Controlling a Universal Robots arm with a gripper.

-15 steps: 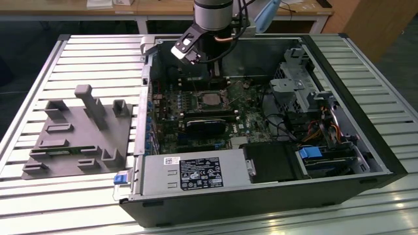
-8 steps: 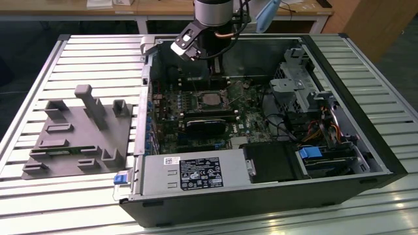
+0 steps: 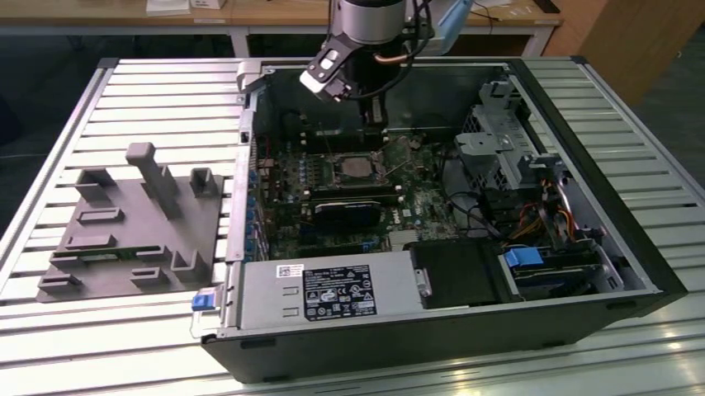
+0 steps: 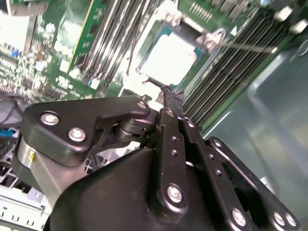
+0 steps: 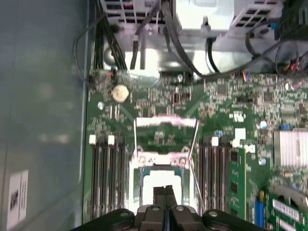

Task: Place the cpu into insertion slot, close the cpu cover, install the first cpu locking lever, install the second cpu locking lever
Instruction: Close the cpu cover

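Exterior view first: an open computer case (image 3: pixel 650 272) lies on a slatted metal worktop (image 3: pixel 165 91), and the insertion slot (image 3: pixel 333 171) sits near the middle of its green motherboard. The cpu (image 3: pixel 356 168) rests inside that slot, its silvery top facing up. The arm reaches down into the case, and the claw (image 3: pixel 378 124) hangs close above the slot, off to one edge of it rather than over its centre.

In the first wrist view the claw (image 5: pixel 165 192) has its two fingers pressed together with no gap and nothing between them, their tips over the cpu (image 5: pixel 149 185). The cpu cover (image 5: pixel 161 161) shows as a silvery frame around the chip; whether it lies fully flat cannot be told. A thin wire locking lever (image 5: pixel 192 144) slants away from the slot's side. Long black memory slots (image 5: pixel 106 178) run along both flanks of the slot, and a coin cell battery (image 5: pixel 120 93) sits further from it.

In the second wrist view the lever (image 4: pixel 245 46) juts outward from the slot's corner.

A memory module stands just beside the slot, the power supply (image 3: pixel 319 293) beyond that, and a grey fixture (image 3: pixel 132 223) well apart from the slot, outside the case.
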